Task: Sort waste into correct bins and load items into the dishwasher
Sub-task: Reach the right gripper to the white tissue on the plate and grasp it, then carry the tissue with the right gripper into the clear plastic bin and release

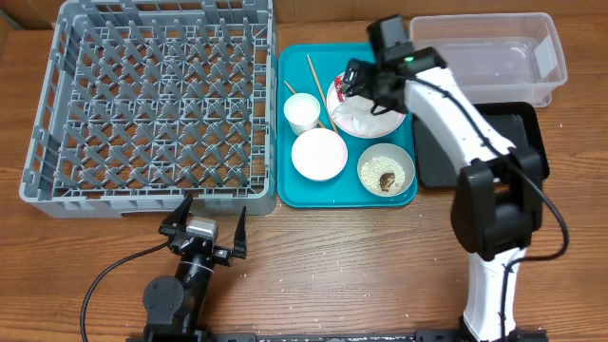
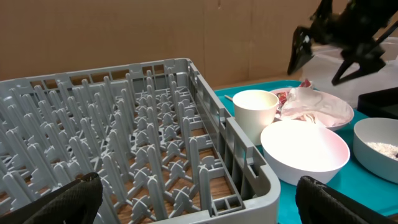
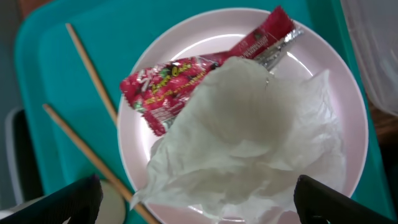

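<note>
My right gripper is open and hovers just above the white plate. On the plate lie the crumpled white napkin and the red-and-white wrapper. The chopsticks lie on the teal tray beside the plate. The cup, an empty bowl and a bowl with rice and a brown lump stand there too. My left gripper is open and empty in front of the grey dish rack.
The teal tray sits between the rack and the bins. The clear tub stands at the back right. The black tray lies in front of it, partly under my right arm.
</note>
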